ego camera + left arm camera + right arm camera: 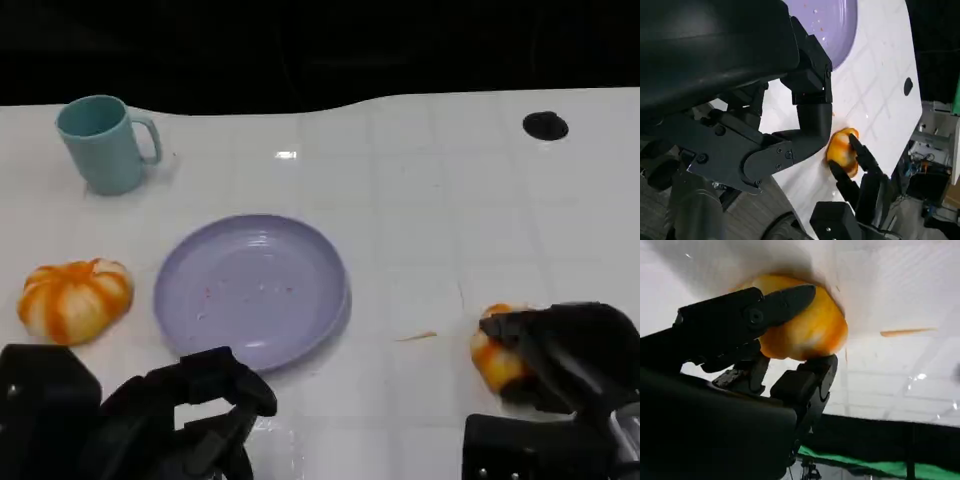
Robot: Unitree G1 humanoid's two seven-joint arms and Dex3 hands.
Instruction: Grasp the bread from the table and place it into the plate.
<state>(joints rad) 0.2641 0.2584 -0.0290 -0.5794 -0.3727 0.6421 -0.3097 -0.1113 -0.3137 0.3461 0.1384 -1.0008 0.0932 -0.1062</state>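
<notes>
Now right hand (560, 350) grips bread (492, 358), plate (252, 290) apart

White gridded table (420, 200), lavender plate (250, 290) flecked with crumbs, teal mug (100, 143). Bread (495, 358) glows orange-yellow under the black right hand (560, 360); another bun (75, 298) is orange with white stripes. Black left hand (190, 410).

We've got the plate (250, 290) mid-table (420, 190), a mug (103, 143) behind it to the left, a second bread (75, 299) just left of the plate. The bread (493, 357) sits well right of the plate, in our right hand (565, 360). Left hand (195, 410) sits in front of the plate.
</notes>
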